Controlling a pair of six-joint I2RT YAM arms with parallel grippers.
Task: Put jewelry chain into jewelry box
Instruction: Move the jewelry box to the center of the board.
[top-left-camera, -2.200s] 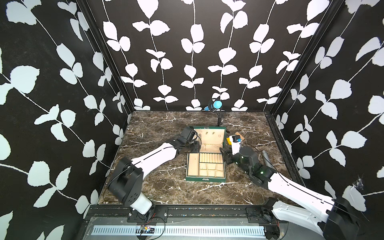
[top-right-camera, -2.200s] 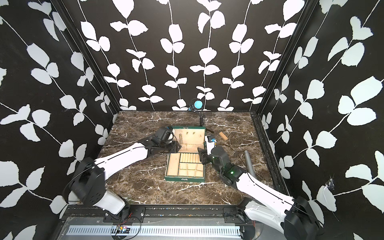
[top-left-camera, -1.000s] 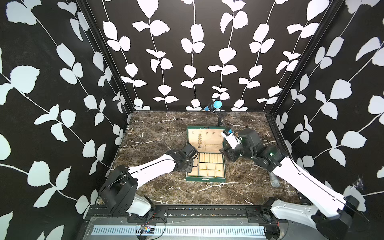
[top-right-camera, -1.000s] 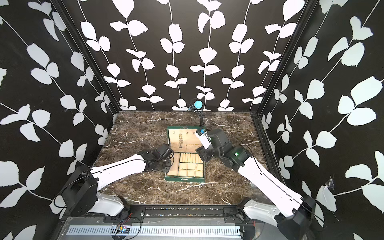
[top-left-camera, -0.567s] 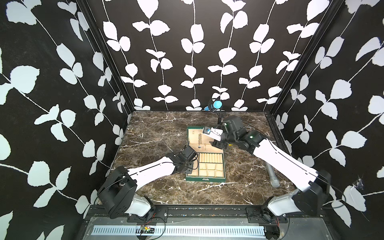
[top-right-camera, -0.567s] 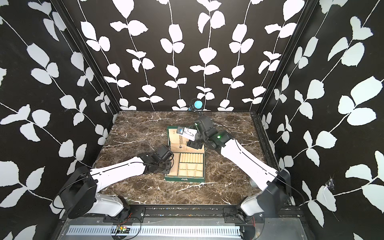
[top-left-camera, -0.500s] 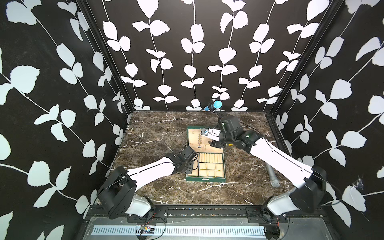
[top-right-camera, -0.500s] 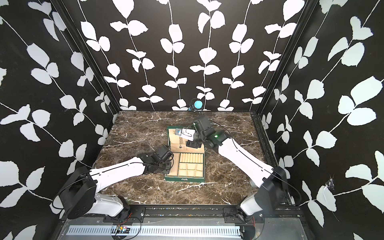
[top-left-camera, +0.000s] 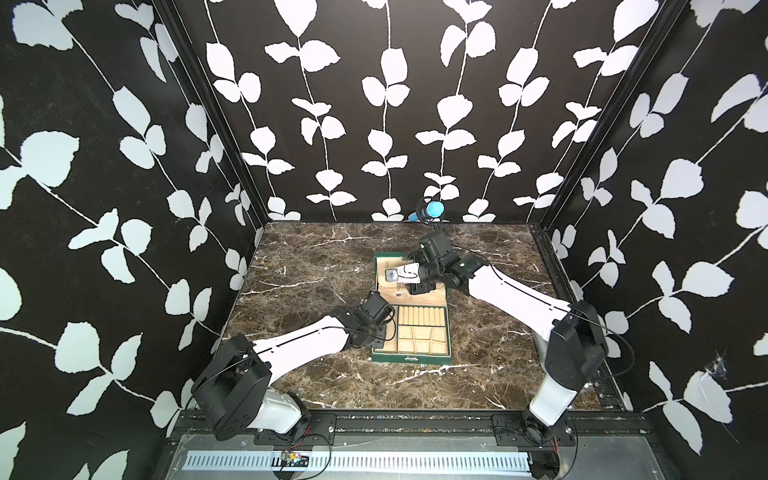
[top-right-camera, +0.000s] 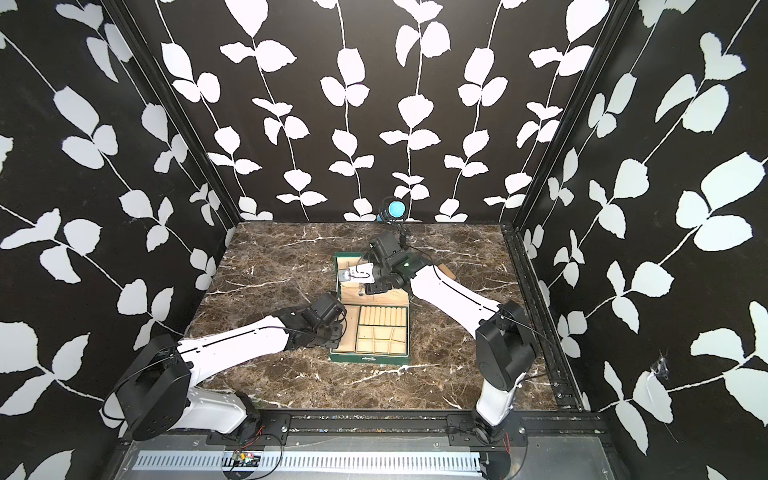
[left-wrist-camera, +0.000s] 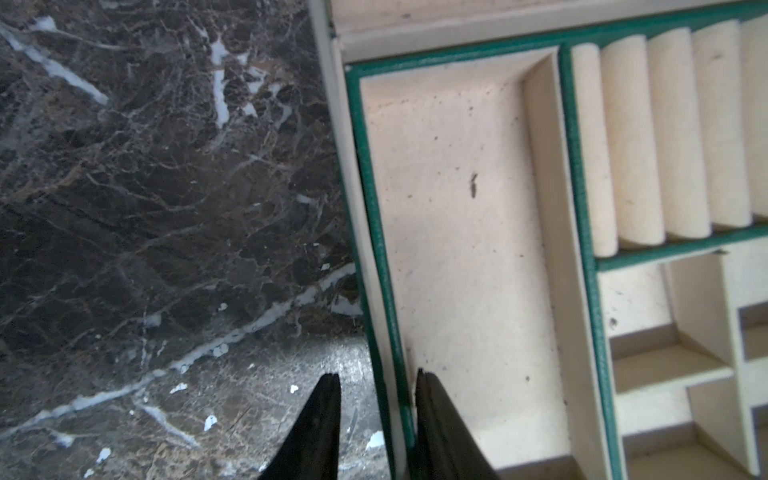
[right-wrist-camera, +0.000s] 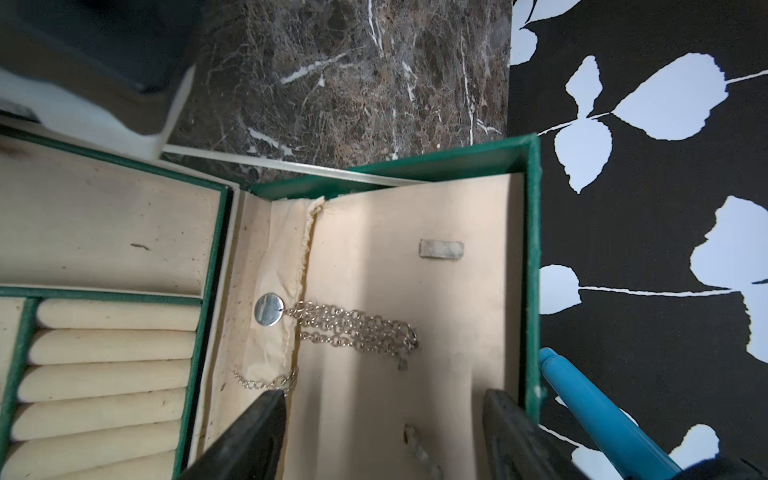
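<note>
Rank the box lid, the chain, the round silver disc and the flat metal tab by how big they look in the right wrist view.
Largest to smallest:
1. box lid
2. jewelry chain
3. round silver disc and flat metal tab: they look about alike, so I won't rank them against each other.

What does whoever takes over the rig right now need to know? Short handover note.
Left gripper: open, straddling the side wall of the dark green, cream-lined hinged jewelry box.
Right gripper: open, empty, over the open lid.
Thin pale metal-link jewelry chain: lying free on the lid's cream lining.
Done: chain in box.
Left: probably withdraw both arms, maybe close lid.
</note>
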